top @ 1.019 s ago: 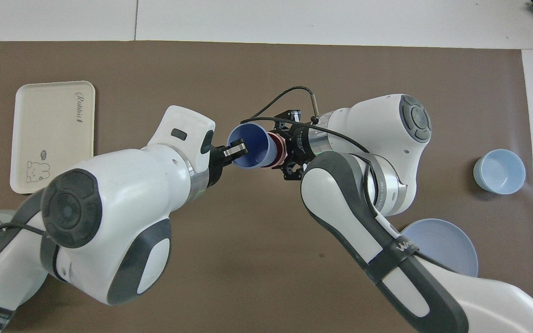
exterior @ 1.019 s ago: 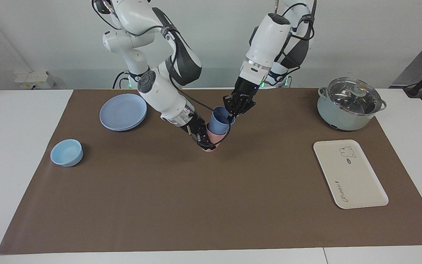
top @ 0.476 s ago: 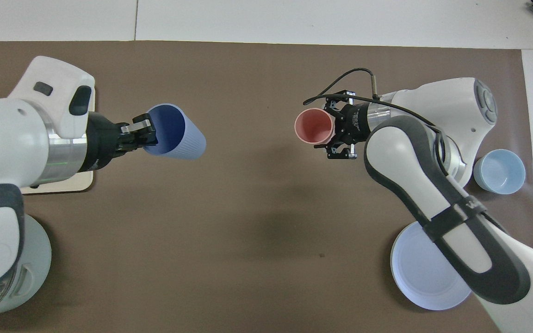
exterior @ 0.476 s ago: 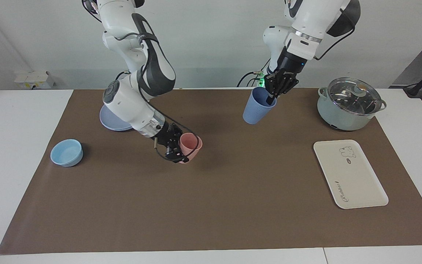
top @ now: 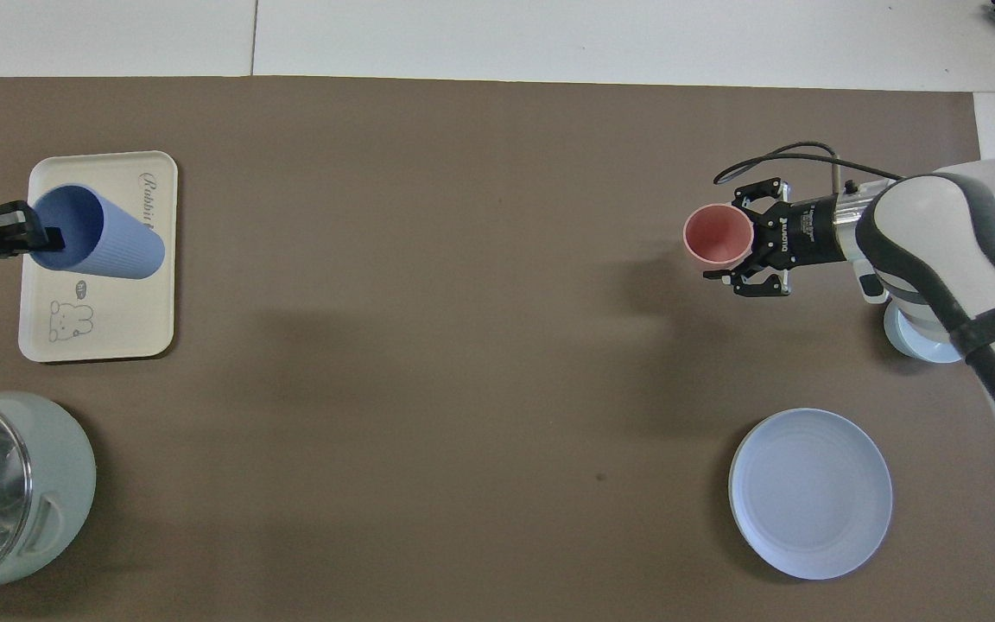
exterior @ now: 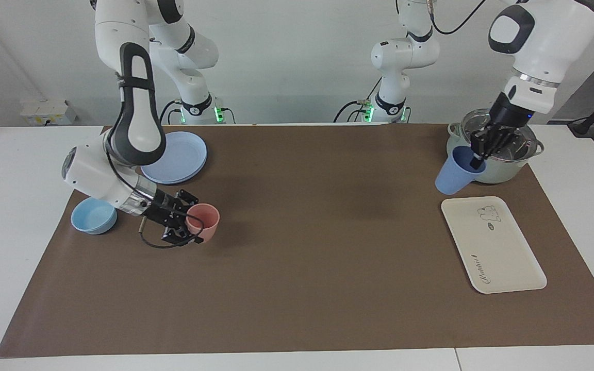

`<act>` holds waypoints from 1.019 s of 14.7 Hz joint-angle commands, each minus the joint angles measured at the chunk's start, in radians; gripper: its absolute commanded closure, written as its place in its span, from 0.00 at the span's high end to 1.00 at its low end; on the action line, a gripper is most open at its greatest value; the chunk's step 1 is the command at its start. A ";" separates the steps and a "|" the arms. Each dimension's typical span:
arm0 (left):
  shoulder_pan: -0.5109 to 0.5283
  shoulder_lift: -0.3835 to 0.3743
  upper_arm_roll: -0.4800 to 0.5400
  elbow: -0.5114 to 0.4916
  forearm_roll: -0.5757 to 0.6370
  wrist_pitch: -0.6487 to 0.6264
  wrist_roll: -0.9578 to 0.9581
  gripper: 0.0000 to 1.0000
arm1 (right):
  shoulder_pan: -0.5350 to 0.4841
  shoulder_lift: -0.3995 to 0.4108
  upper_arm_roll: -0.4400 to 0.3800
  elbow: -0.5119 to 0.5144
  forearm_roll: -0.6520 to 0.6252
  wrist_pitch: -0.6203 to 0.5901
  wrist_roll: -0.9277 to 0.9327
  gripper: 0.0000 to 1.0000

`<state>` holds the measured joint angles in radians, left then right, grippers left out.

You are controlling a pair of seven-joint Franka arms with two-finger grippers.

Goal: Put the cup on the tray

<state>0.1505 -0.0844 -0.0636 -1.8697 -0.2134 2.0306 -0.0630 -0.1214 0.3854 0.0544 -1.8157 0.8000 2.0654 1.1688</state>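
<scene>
My left gripper [exterior: 475, 159] is shut on the rim of the periwinkle-blue cup [exterior: 451, 178], one finger inside it. It holds the cup tilted in the air over the cream-white tray [exterior: 498, 252], at the tray's end nearer the robots. In the overhead view the cup [top: 109, 246] and the left gripper [top: 38, 235] cover part of the tray [top: 117, 324]. My right gripper [exterior: 192, 220] is low at the right arm's end of the table, around the salmon-pink tumbler [exterior: 205, 220], which it holds in the air above the mat. It also shows in the overhead view [top: 716, 235] with the right gripper [top: 738, 247].
A pale green pot with a glass lid [exterior: 493, 147] stands beside the tray, nearer to the robots. A round blue plate [exterior: 173, 157] and a light-blue bowl [exterior: 93, 215] lie near the right arm. A brown mat [exterior: 328, 257] covers the table.
The left gripper carried the blue cup from the table's middle to over the tray. The right gripper took the pink tumbler toward its own end and lowered it a little, still in the air.
</scene>
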 commanded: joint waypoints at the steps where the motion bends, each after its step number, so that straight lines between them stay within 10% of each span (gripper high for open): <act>1: 0.108 0.102 -0.018 -0.013 -0.014 0.107 0.132 0.00 | -0.089 0.049 0.015 0.003 0.036 -0.021 -0.029 0.00; 11: 0.198 0.285 -0.019 -0.137 -0.080 0.445 0.426 0.00 | -0.146 0.047 0.010 -0.085 0.038 0.074 -0.127 0.00; 15: 0.195 0.296 -0.022 -0.149 -0.080 0.471 0.431 0.11 | -0.152 0.033 0.009 -0.111 0.022 0.173 -0.130 0.57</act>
<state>0.3476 0.2162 -0.0859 -1.9965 -0.2682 2.4642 0.3381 -0.2557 0.4295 0.0561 -1.8753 0.8216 2.1658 1.0885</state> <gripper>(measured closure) 0.943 0.229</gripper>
